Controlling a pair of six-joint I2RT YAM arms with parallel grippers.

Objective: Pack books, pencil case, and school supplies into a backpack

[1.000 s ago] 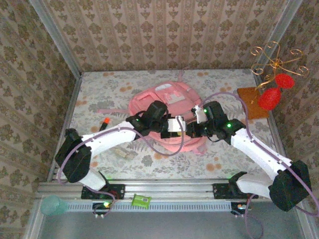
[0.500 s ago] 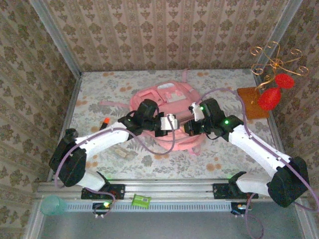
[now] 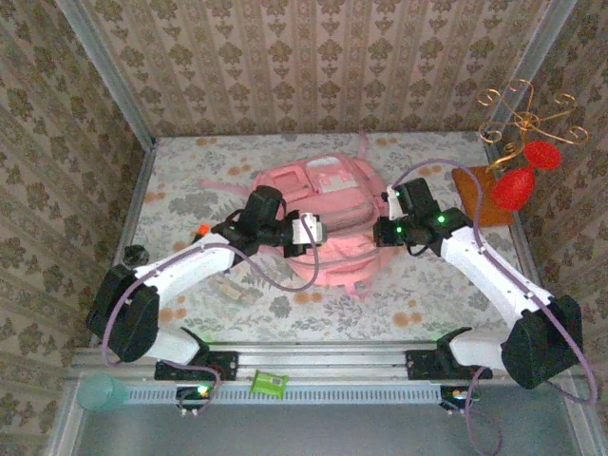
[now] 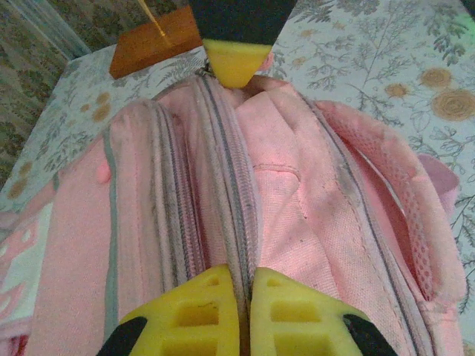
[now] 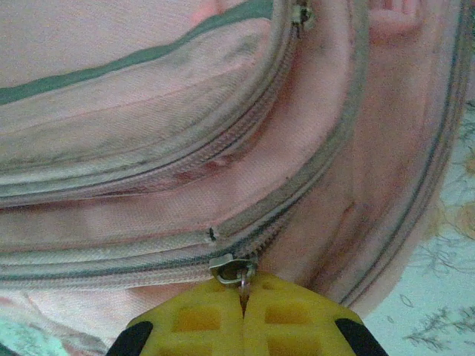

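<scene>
The pink backpack (image 3: 328, 228) lies flat mid-table, stretched between both arms. My left gripper (image 3: 310, 231) is shut on the fabric along a zip seam (image 4: 239, 222), its yellow fingertips (image 4: 204, 297) pressed together over the seam. At the backpack's right side my right gripper (image 3: 385, 232) is shut on the small metal zip pull (image 5: 242, 280), just below the slider (image 5: 231, 265). The same right gripper (image 4: 234, 63) faces me in the left wrist view. Of the school supplies, a black marker with an orange cap (image 3: 200, 232) and a pale block (image 3: 236, 291) lie on the cloth at left. Books and pencil case are out of view.
A wooden base (image 3: 480, 190) with a gold wire stand and red ornaments (image 3: 518, 185) stands at the right, close behind the right arm. A teal cup (image 3: 100, 389) and a green item (image 3: 269, 383) sit on the near rail. Patterned walls close three sides.
The left gripper has shut on the zip seam. The two grippers have moved apart and away from the bases, and the backpack still lies about where it was.
</scene>
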